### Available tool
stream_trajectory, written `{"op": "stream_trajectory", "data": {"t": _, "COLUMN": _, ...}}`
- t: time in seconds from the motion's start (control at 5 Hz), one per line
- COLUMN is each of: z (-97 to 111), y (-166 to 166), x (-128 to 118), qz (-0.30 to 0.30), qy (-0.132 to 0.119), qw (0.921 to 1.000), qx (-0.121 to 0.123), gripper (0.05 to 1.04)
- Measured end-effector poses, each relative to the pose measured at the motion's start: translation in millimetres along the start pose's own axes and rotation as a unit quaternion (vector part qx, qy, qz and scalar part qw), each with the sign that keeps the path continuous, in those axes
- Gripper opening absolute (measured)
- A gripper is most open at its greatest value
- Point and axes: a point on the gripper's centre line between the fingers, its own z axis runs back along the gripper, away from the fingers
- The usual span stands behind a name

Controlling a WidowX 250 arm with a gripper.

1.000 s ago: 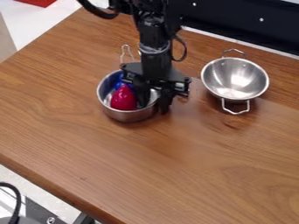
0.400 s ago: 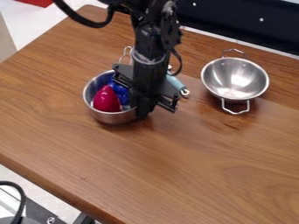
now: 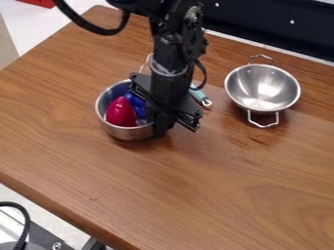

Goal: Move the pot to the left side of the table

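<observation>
My gripper hangs at the right wall of the metal pot, with its lower end against the rim; how its fingers stand around the wall is hidden. The silver pot rests on the wooden table, a bit above and left of the view's middle. Inside it lie a dark pink object and a blue object. Part of the pot's right side is hidden behind the gripper.
A metal colander-like bowl with two wire handles stands at the upper right. Behind the arm lies a light-blue handled utensil. A black panel runs along the back.
Over the last second the pot and gripper have shifted left overall, with a slight move back right most recently. The gripper has turned, and the light-blue handle has come into view.
</observation>
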Motion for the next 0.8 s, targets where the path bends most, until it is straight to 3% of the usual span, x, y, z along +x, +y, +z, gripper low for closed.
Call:
{"op": "stream_trajectory", "data": {"t": 0.4, "z": 17, "y": 26, "x": -12, "qz": 0.018, "qy": -0.025, "qw": 0.9994, "qx": 0.018, "gripper": 0.063}}
{"op": "stream_trajectory", "data": {"t": 0.6, "z": 13, "y": 42, "x": -15, "qz": 0.036, "qy": -0.032, "qw": 0.9984, "qx": 0.029, "gripper": 0.063}}
{"op": "stream_trajectory", "data": {"t": 0.8, "z": 7, "y": 49, "x": -29, "qz": 0.024, "qy": -0.026, "qw": 0.9992, "qx": 0.019, "gripper": 0.063}}
